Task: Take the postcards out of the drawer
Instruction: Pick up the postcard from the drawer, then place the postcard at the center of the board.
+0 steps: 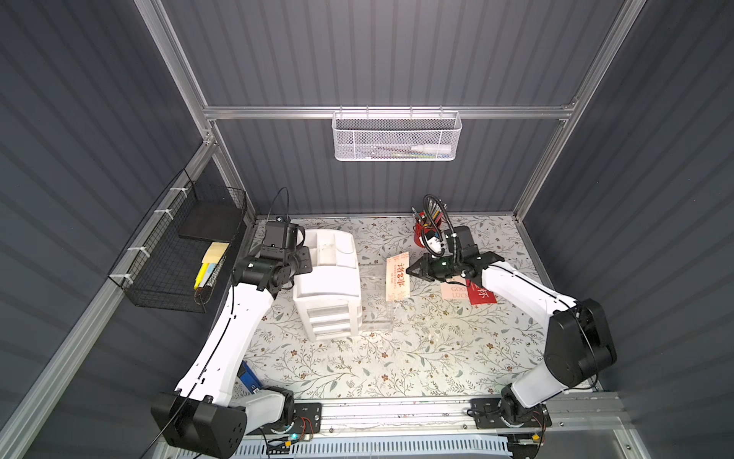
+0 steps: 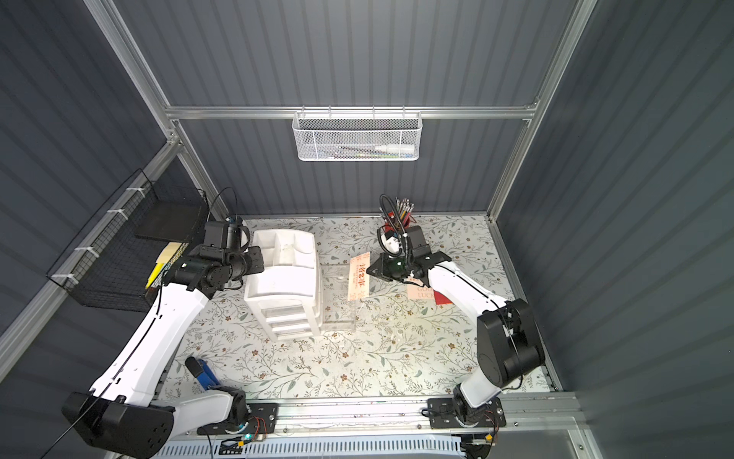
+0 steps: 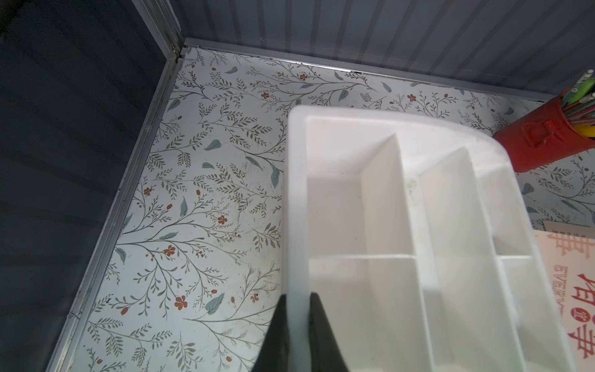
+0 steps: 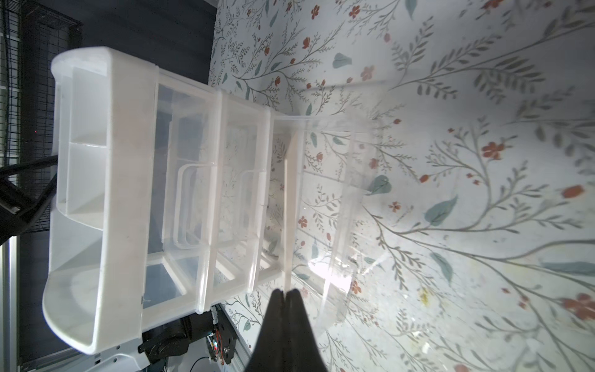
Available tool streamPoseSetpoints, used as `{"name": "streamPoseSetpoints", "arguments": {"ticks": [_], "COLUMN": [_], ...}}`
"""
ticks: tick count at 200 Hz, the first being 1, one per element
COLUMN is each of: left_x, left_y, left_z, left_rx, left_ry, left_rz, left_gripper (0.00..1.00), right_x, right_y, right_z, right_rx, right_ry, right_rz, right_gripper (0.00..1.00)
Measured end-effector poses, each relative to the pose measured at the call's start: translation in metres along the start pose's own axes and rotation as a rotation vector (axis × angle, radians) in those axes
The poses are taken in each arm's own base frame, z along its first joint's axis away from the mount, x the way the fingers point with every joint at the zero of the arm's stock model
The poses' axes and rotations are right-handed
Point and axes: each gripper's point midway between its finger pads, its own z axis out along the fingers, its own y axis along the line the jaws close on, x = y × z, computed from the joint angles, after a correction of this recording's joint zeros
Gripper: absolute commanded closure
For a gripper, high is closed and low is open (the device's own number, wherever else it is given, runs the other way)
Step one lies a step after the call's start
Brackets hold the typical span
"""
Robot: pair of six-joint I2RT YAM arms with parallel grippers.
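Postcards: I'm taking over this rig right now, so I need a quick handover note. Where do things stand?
Left gripper: shut on the top rim of the white drawer unit, apparently steadying it.
Right gripper: shut on a peach postcard, held on edge at the open clear drawer. I cannot tell if it has cleared the drawer wall.
Done: a second peach postcard and the red postcard lie overlapping on the table.
Left: carry the held card away and set it down with the other two. The drawer looks otherwise empty.
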Motion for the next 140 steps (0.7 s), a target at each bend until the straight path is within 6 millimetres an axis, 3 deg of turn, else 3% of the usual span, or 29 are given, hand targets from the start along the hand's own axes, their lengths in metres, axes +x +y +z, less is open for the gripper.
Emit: {"name": "streamPoseSetpoints", "arguments": {"ticks": [32, 59, 111, 140], "left_x": [0.000, 0.000, 0.000, -0.001], "left_y": [0.000, 0.000, -0.001, -0.001], "left_z": [0.000, 0.000, 0.001, 0.001], "left_rx": [0.000, 0.001, 0.002, 0.004], "left_ry": [0.000, -0.001, -0.003, -0.004], "left_rz": [0.000, 0.000, 0.010, 0.013], "left_gripper": [1.00, 1.00, 1.00, 1.00], "right_x": [-0.006, -0.003, 0.015, 0.015], "right_y": [-0.026, -0.052, -0.097, -0.114], "right_z": [-0.021, -0.026, -0.003, 0.005], "right_rx": [0.045, 0.077, 0.101, 0.091], "right_ry": [-0.020, -0.009, 0.063, 0.078], "right_rz": [0.002, 0.034, 0.113, 0.136], "right_gripper": [1.00, 1.00, 1.00, 1.00]}}
